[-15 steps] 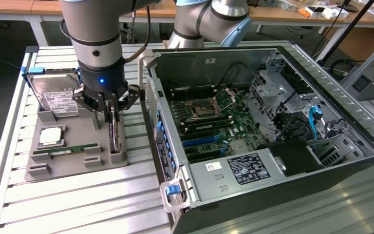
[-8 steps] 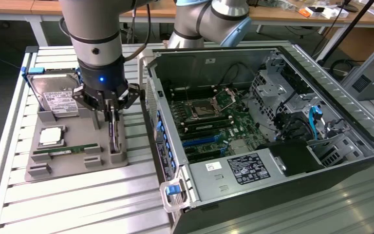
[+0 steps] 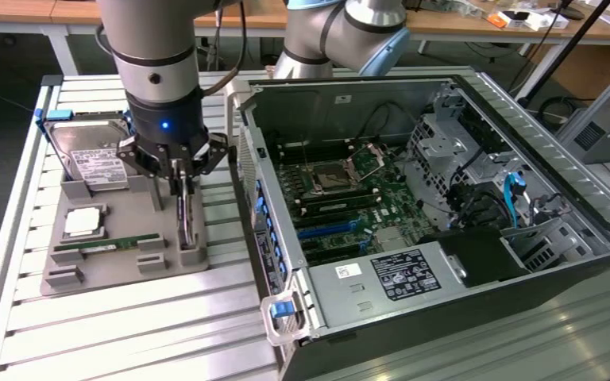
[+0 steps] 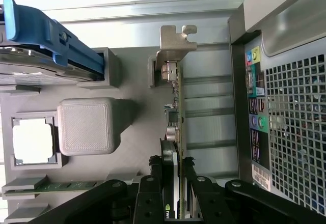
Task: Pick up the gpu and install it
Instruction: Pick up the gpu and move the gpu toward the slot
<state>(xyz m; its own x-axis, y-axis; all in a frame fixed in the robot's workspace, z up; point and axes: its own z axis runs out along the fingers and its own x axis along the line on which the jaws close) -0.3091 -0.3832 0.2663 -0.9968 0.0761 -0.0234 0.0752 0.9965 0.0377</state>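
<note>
The gpu [image 3: 183,216] is a thin dark card with a silver end bracket [image 4: 174,43]. It stands on edge in the slots of the grey holder tray [image 3: 114,274], at the tray's side nearest the computer. My gripper [image 3: 181,178] reaches straight down onto its upper edge. In the wrist view the gpu [image 4: 178,107] runs between my two black fingers [image 4: 151,183], which press on its two faces, so the gripper [image 4: 172,170] is shut on it. The card's bracket end still sits against the tray's support block.
The open computer case [image 3: 411,214] lies at the exterior view's right, its motherboard and blue expansion slots [image 3: 326,228] exposed. Its rear panel [image 4: 295,107] is close beside the card. The tray also holds a hard drive [image 3: 93,155], a processor [image 3: 83,222] and a green memory stick [image 3: 109,244].
</note>
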